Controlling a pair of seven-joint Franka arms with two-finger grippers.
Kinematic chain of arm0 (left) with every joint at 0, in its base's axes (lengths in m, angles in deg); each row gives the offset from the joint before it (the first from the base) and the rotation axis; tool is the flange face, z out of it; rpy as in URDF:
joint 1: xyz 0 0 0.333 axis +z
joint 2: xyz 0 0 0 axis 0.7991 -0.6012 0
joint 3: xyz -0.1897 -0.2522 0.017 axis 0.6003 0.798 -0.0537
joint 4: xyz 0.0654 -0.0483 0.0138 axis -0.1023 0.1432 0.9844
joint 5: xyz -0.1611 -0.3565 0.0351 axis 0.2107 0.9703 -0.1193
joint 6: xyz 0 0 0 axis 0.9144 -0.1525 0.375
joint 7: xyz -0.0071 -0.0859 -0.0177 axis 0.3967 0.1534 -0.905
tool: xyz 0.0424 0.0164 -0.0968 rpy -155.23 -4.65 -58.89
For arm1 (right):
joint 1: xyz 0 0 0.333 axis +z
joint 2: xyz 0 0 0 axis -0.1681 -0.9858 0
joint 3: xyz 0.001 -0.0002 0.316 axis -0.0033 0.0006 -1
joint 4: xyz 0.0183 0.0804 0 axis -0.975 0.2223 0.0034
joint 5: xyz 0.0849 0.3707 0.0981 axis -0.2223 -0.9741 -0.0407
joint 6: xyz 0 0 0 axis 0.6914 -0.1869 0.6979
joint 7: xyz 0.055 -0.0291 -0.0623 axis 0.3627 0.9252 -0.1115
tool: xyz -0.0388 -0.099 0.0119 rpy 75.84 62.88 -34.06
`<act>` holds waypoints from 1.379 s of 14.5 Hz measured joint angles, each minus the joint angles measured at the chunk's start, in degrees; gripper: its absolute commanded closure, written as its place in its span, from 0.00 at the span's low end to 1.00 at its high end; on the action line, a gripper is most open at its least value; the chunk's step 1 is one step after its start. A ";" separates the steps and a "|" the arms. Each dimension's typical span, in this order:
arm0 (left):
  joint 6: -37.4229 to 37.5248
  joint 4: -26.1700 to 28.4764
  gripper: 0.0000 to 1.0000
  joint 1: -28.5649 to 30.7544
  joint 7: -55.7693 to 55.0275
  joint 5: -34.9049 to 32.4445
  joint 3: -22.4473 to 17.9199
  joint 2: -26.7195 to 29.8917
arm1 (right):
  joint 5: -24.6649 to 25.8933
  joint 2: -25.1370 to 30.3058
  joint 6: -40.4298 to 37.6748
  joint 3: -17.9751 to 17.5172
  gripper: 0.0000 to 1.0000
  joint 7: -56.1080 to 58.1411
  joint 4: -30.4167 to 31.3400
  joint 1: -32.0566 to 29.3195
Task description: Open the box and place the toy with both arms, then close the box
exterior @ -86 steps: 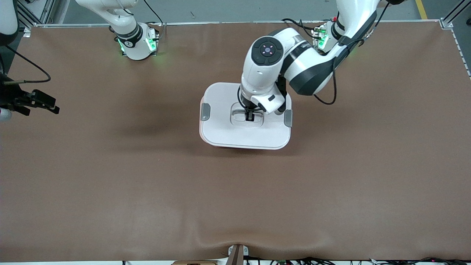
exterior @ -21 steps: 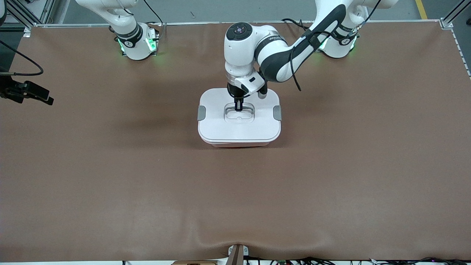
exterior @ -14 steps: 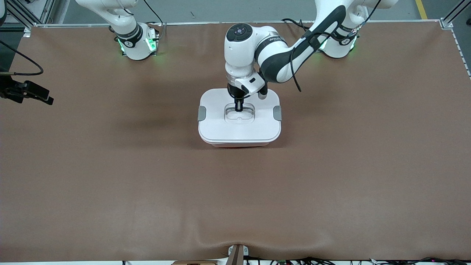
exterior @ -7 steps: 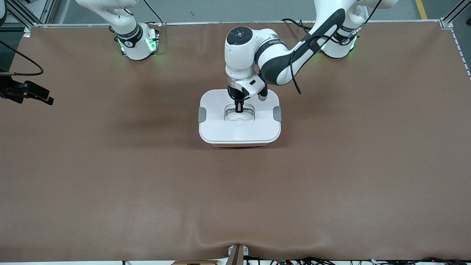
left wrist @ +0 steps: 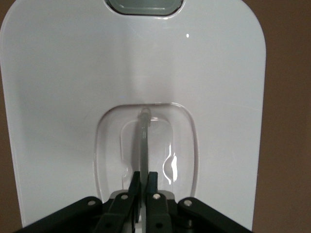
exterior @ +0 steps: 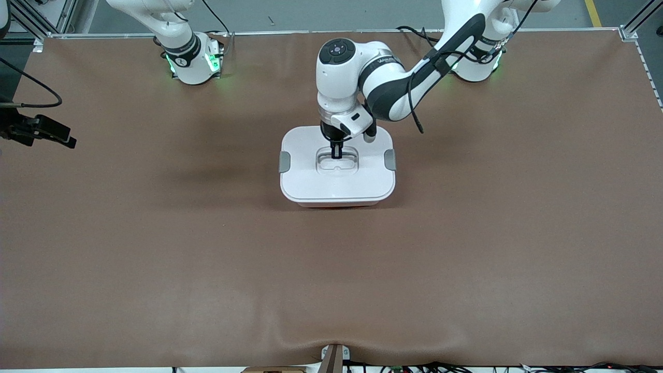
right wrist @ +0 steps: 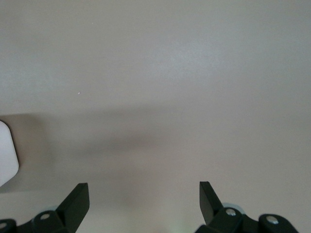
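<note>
The box (exterior: 336, 205) stands mid-table, only a pale pink sliver of it showing under its white lid (exterior: 336, 181), which lies square on it. Grey clips (exterior: 284, 161) (exterior: 390, 159) sit at the lid's two ends. My left gripper (exterior: 336, 153) reaches down into the lid's recess. In the left wrist view, this left gripper (left wrist: 145, 175) is shut on the clear handle (left wrist: 144, 141), which stands upright between its fingers. My right gripper (exterior: 62, 138) waits open by the table's edge at the right arm's end, holding nothing (right wrist: 144, 191). The toy is out of view.
Brown table mat (exterior: 331, 269) spreads bare on every side of the box. The arms' green-lit bases (exterior: 194, 62) (exterior: 474, 65) stand along the edge farthest from the front camera. A small bracket (exterior: 334, 357) sits at the nearest edge.
Since the earliest frame the left arm has brought the raised, skewed lid down square onto the tub. Over the last second almost nothing moves. The right arm stays put.
</note>
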 measured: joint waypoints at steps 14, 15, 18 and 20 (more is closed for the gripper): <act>16.38 -11.44 0.00 8.09 19.94 4.19 0.28 2.81 | 0.00 -0.02 -0.01 0.00 0.00 0.01 0.00 0.00; 17.59 -11.93 0.00 10.31 25.42 4.79 0.29 3.44 | 0.00 -0.02 -0.01 0.00 0.00 0.01 0.00 0.00; 20.68 -12.36 0.00 16.78 41.15 5.53 0.33 4.88 | 0.00 -0.04 -0.01 -0.01 0.00 0.02 0.00 0.01; 21.30 -12.46 0.00 21.62 52.24 7.83 0.35 5.99 | 0.00 -0.05 -0.01 -0.03 0.00 0.02 0.00 0.02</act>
